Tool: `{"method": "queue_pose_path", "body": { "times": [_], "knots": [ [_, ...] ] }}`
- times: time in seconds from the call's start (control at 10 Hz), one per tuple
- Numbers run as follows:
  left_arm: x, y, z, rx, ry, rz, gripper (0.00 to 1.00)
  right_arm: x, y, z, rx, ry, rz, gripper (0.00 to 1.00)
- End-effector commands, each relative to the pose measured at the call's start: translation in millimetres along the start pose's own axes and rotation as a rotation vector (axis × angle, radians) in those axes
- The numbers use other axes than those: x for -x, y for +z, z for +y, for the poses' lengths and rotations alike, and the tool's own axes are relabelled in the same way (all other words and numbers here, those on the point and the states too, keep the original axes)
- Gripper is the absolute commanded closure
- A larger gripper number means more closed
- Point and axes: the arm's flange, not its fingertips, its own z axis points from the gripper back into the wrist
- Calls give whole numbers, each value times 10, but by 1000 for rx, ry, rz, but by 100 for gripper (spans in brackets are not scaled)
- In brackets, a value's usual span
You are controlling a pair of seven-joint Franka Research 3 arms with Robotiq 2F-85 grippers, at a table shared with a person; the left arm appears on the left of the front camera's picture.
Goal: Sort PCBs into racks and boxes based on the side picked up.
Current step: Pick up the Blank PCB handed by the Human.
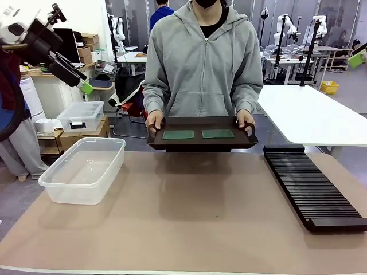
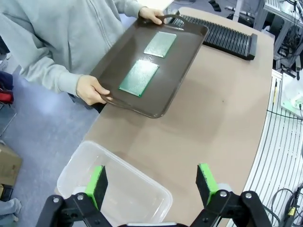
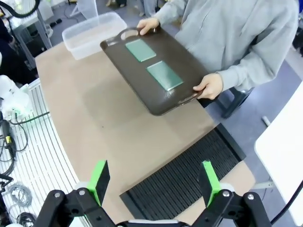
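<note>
In the front view a person [image 1: 202,63] in a grey hoodie stands at the far side of the table [image 1: 189,229] holding a dark brown tray [image 1: 198,142] level just above the far edge, one hand [image 1: 153,121] on a handle at each end. On the tray lie a PCB [image 1: 178,134] and a second PCB [image 1: 218,133], flat, side by side and apart. The clear tub [image 1: 80,186] sits on the table at picture left, and the long black rack [image 1: 312,183] lies at picture right, well apart from it. The left arm [image 1: 40,40] is raised at the upper left, clear of the table. In the left wrist view the left gripper [image 2: 151,184] hangs above the near corner of the tub, its green-padded fingers spread wide with nothing between them. The tray with both boards is farther off, and the rack lies beyond it. In the right wrist view the right gripper [image 3: 154,182] hovers over the rack, its fingers also spread fully apart and empty. The tray, gripped at both handles, is held above the table past the rack's end, both boards flat on it, with the tub beyond.
</note>
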Motion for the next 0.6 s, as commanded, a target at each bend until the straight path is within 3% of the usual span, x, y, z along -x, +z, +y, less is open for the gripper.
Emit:
{"method": "queue_pose_path", "body": {
  "times": [0.0,0.5],
  "knots": [
    [61,-5,-1,-15,-24,-70,0,3,-17,-93,-15,18,-56,0],
    [3,73,-18,-38,-32,-97,0,42,138,-52,55,-5,-106,0]
  ]
}}
